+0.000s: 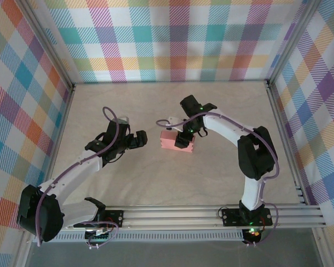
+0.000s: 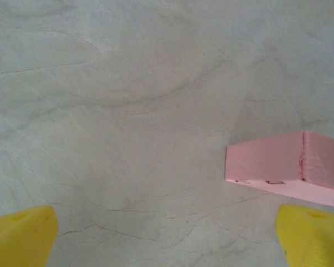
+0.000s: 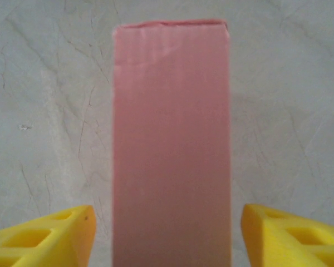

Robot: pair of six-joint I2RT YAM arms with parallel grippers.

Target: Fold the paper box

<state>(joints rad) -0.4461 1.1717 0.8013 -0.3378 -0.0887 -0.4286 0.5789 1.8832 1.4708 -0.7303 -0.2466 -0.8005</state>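
Straddling the paper box (image 3: 171, 144), the right hand (image 3: 167, 236) hangs directly above it. Its fingers (image 3: 50, 233) are spread, with bare table (image 1: 156, 183) showing in the gap on each side of the box; nothing is pinched. The box lies flat on the table, closed into a small rectangular shape. The left hand (image 2: 167, 239) sits near the box's left side, well above the table, spread wide and empty, aimed at that side.

Judgement: the right hand is lined up to squeeze or steady the box's long sides. The left stands clear of the box, placed to brace its end if needed. Folding looks nearly finished.
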